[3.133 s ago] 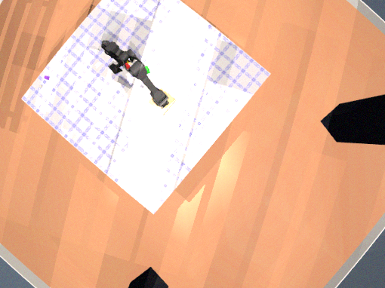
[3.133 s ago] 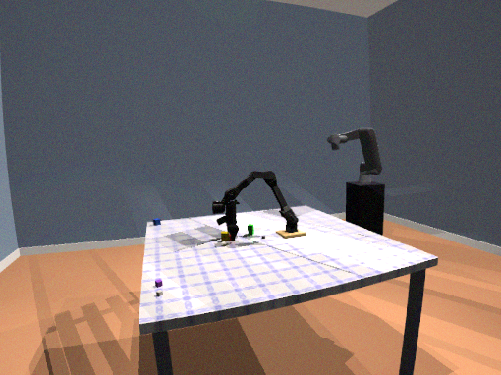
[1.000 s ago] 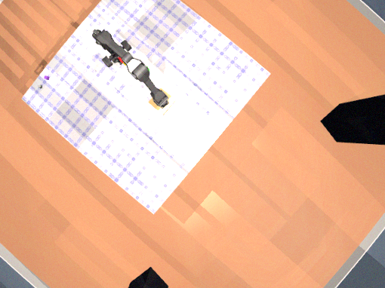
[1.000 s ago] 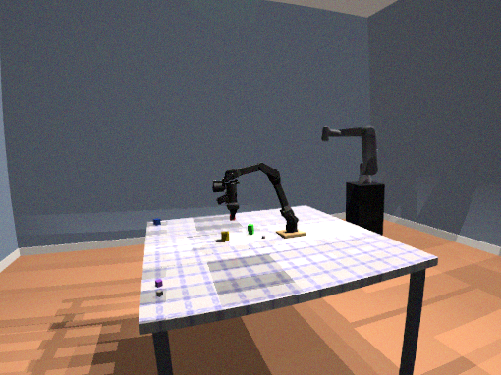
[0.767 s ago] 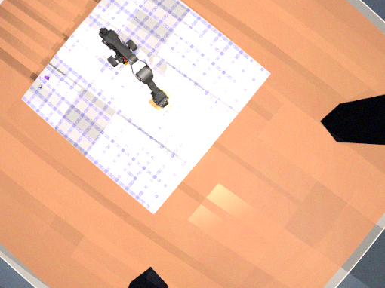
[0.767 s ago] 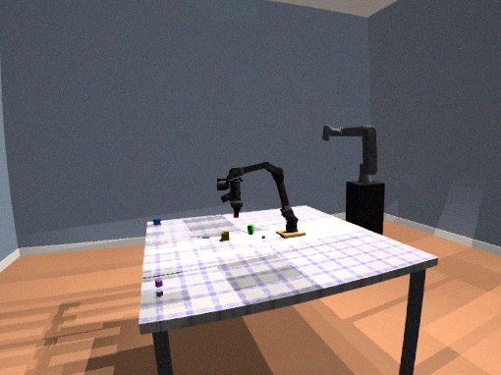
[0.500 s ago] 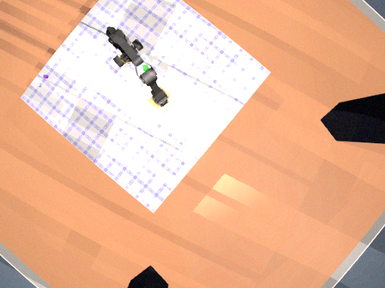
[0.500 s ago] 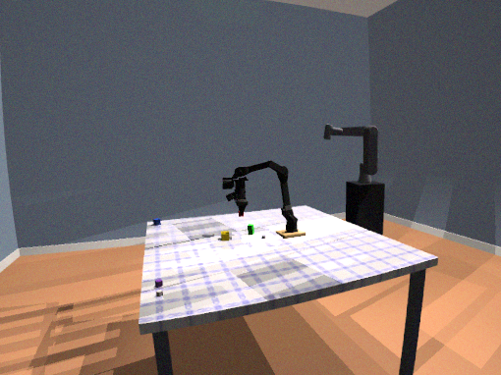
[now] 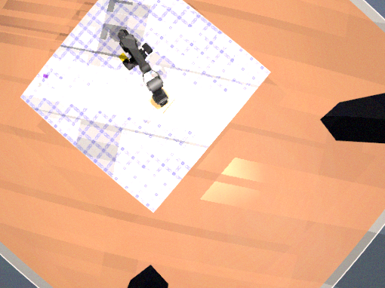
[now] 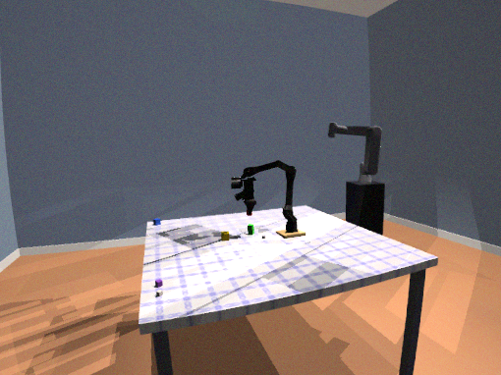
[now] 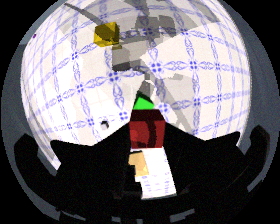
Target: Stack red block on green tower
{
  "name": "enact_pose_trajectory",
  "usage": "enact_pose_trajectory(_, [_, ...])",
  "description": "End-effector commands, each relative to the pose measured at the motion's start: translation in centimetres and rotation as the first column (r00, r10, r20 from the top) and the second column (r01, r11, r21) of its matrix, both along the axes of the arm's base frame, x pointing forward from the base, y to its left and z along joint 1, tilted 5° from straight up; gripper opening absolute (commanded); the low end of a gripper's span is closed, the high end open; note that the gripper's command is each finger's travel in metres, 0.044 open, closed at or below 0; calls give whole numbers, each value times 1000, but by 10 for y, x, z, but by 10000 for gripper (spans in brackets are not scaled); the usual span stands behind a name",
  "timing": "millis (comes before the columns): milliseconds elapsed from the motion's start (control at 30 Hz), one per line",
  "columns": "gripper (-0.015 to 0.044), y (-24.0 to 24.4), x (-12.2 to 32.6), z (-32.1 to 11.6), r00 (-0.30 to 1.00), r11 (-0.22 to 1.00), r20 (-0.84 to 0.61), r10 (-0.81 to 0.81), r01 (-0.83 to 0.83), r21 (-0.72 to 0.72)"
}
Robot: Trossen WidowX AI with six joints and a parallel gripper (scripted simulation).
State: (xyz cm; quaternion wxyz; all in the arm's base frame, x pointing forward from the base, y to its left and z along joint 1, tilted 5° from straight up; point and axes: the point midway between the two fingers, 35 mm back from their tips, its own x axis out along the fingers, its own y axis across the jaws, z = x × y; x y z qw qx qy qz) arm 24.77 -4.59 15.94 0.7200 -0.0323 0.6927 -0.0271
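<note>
My gripper (image 10: 250,213) (image 11: 145,125) is shut on the red block (image 11: 146,133), whose lower tip shows as a small red spot at the fingertips in the exterior view. It hangs well above the table. The green tower (image 10: 250,229) (image 11: 143,103) stands upright on the table below the gripper; in the wrist view only a part of it shows just beyond the red block. A clear gap separates gripper and tower in the exterior view. In the top view the arm hides both the tower and the red block.
A yellow block (image 9: 123,57) (image 10: 225,236) (image 11: 106,34) stands near the tower. A small dark-and-white object (image 10: 263,237) (image 11: 104,124) lies close by. A purple block (image 9: 45,76) (image 10: 158,283), a small white object (image 10: 159,294) and a blue block (image 10: 157,222) lie near the table's edges.
</note>
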Motion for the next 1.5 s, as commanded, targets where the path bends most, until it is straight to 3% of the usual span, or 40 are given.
enact_pose_trajectory(0, [0, -2, -4, -7, 1000, 1000, -2, 5, -5, -1])
enact_pose_trajectory(700, [0, -4, -4, -59, 1000, 1000, -2, 5, -5, -1])
enact_pose_trajectory(1467, [0, -4, -4, -60, 1000, 1000, -2, 5, -5, -1])
